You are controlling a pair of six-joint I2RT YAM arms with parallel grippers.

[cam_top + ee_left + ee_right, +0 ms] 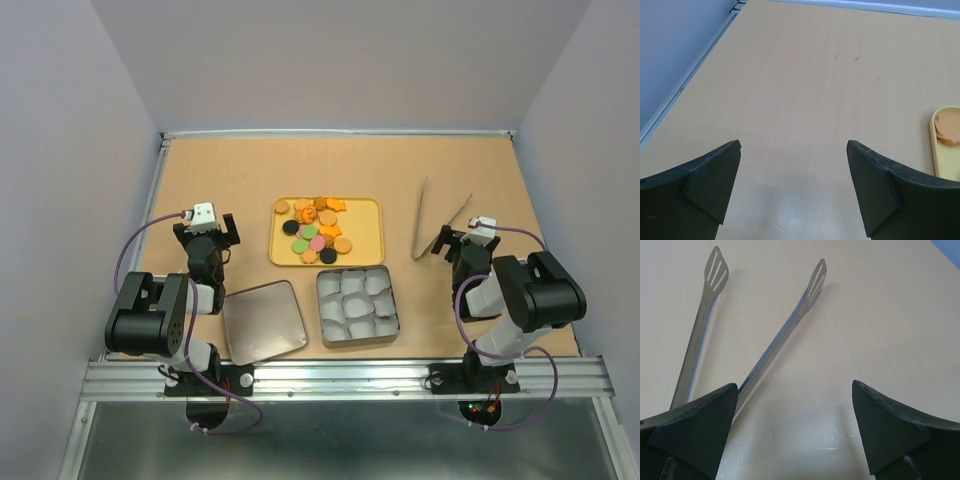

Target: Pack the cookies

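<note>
Tan wooden surface (200, 170), walled in pale panels on three sides. Bolted at its near edge, two black-and-white arms: left arm (150, 315) folded up at the near left, right arm (525, 295) folded up at the near right. Between them, flat on the surface, a square metal lid (262, 320) with rounded corners, just beside and left of an open square metal tin (322, 300). Beyond the tin, a yellow tray (370, 240), rectangular, round-cornered. Right of the tray and apart from it, metal tongs (420, 215), lying flat, spread in a V, slotted tips pointing away from the arms, joined end nearest the right arm. Left pincer (207, 233) poised over bare surface left of the tray, jaws spread wide, gripping nothing; in the left wrist view, only the tray's rim (935, 145) and one tan-orange disc (949, 127) at the right edge. Right pincer (462, 240) just right of the joined end of the tongs, jaws likewise wide apart and empty; in the right wrist view, both tong blades (782, 337) running out ahead, toward the left finger's side. Inside the tin, white paper cups (355, 300), packed in rows and filling it. The cookies (318, 228) heaped on the tray: tan-orange, pink, green and black discs, with orange star-like pieces toward its far side.
</note>
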